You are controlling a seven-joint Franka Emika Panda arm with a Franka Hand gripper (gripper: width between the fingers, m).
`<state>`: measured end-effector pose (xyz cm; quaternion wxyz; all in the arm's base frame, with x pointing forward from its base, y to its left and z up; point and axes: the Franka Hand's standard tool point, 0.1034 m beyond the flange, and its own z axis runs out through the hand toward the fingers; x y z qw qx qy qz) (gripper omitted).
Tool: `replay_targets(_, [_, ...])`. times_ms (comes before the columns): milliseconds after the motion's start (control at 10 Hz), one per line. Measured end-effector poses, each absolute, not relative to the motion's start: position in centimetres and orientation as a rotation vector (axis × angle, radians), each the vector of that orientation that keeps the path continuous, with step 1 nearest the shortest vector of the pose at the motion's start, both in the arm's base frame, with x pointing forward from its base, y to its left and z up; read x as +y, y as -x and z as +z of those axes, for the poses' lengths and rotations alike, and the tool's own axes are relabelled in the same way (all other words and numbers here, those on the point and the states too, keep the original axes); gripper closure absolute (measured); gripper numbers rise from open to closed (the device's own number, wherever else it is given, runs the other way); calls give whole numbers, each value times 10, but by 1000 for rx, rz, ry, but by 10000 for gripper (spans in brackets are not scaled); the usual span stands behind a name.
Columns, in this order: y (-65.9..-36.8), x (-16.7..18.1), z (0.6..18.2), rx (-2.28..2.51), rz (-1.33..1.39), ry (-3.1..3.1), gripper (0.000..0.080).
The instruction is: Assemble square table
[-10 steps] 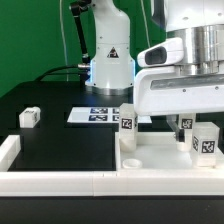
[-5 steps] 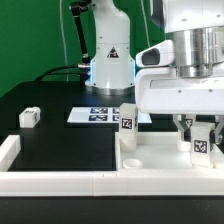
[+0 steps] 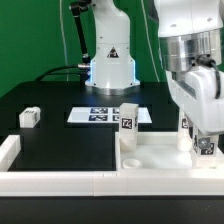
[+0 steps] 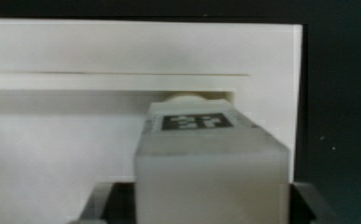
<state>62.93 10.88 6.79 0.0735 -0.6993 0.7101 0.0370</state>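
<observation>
My gripper (image 4: 207, 206) is pinching a white leg block (image 3: 206, 147). The block stands up on the white square slab (image 3: 160, 159).

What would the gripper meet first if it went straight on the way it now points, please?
Probably the leg block, which stands upright between the gripper's fingers in the wrist view; the square table slab lies beneath it. Depth is unclear.
</observation>
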Motion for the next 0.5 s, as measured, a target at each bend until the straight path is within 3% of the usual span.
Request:
replay_targets(100, [-629, 110, 68, 2129, 108, 2105, 508])
replay_targets(200, [-628, 109, 67, 2125, 108, 2110, 397])
replay_targets(300, [-628, 112, 68, 2039, 89, 2203, 397])
replay_targets(500, [-626, 128, 69, 1518, -23, 2587, 171])
